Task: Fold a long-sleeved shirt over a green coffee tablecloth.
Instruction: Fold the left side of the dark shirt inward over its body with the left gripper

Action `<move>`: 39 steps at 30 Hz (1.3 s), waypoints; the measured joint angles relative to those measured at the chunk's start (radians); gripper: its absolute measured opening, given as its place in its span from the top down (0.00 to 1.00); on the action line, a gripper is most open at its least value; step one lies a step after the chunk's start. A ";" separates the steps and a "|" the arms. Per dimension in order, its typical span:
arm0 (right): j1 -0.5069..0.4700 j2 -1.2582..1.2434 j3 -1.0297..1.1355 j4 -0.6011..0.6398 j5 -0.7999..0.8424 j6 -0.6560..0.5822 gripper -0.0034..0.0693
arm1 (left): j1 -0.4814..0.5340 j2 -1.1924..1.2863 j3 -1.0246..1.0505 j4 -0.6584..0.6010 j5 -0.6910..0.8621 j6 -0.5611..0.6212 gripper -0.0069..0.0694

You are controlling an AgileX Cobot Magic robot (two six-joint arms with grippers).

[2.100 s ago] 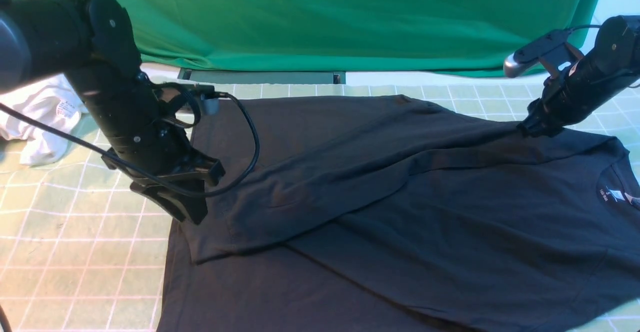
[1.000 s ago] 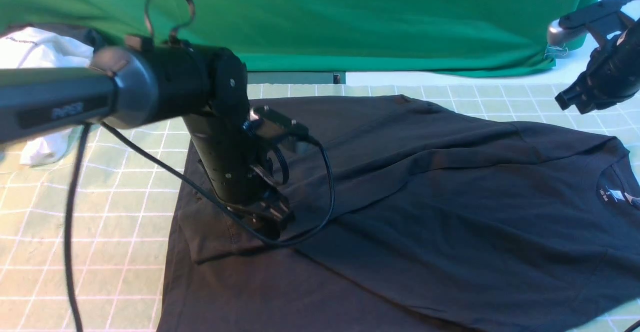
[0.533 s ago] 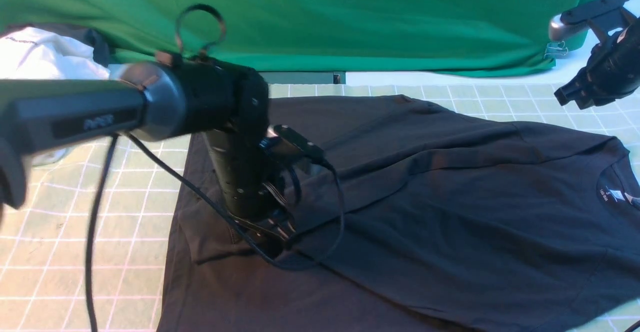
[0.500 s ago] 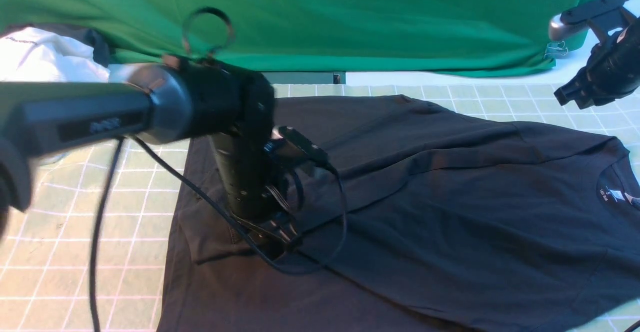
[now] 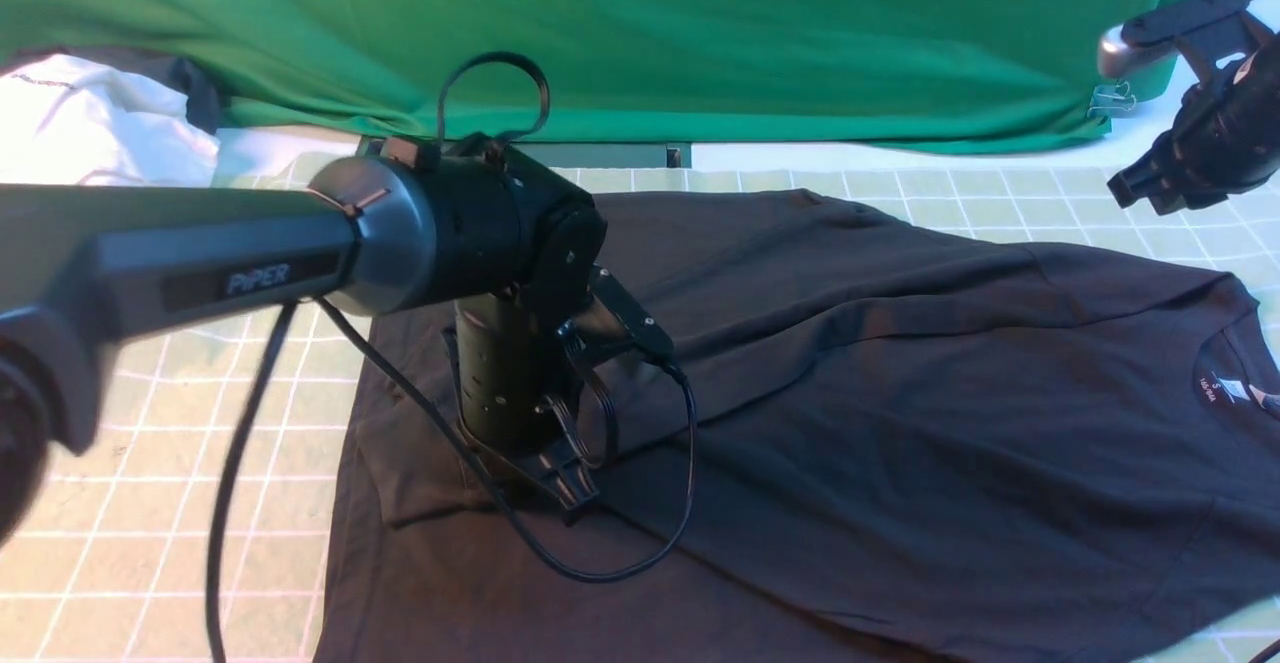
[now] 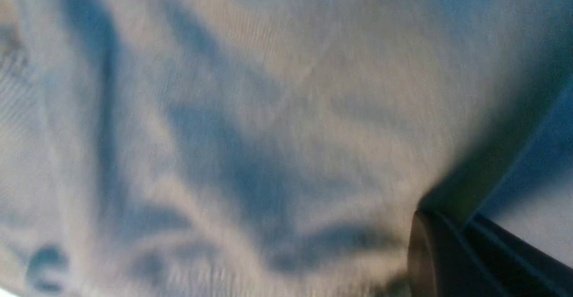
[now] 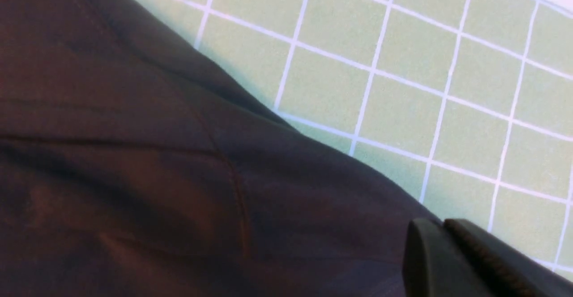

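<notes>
Tablecloth (image 5: 150, 503), pale green cloth gridded in thin white lines, spread flat as work surface. Long-sleeved shirt (image 5: 900, 423), black soft knit, lying centre to 3 o'clock, sleeve laid across body. Left gripper (image 5: 565, 488), 7 o'clock, jaws closed, apparently pinching sleeve fabric for a fold. Right gripper (image 5: 1145, 193), aloft at 2 o'clock, empty; jaws nearly shut.

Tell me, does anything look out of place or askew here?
The left arm's cable droops in a loop onto the long-sleeved shirt beside the left claw; it could snag. The shirt also lies skewed to the grid of the green coffee tablecloth.
</notes>
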 joint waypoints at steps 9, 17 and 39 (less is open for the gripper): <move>0.000 0.000 0.000 0.000 -0.025 0.000 0.84 | 0.000 -0.066 0.000 -0.005 0.050 0.000 0.96; 0.000 0.000 0.000 0.000 -0.031 0.000 0.83 | 0.000 -0.066 0.000 -0.062 0.035 -0.019 0.96; 0.000 0.045 0.000 0.001 -0.039 0.024 0.78 | 0.000 0.028 0.000 0.037 -0.081 -0.100 0.83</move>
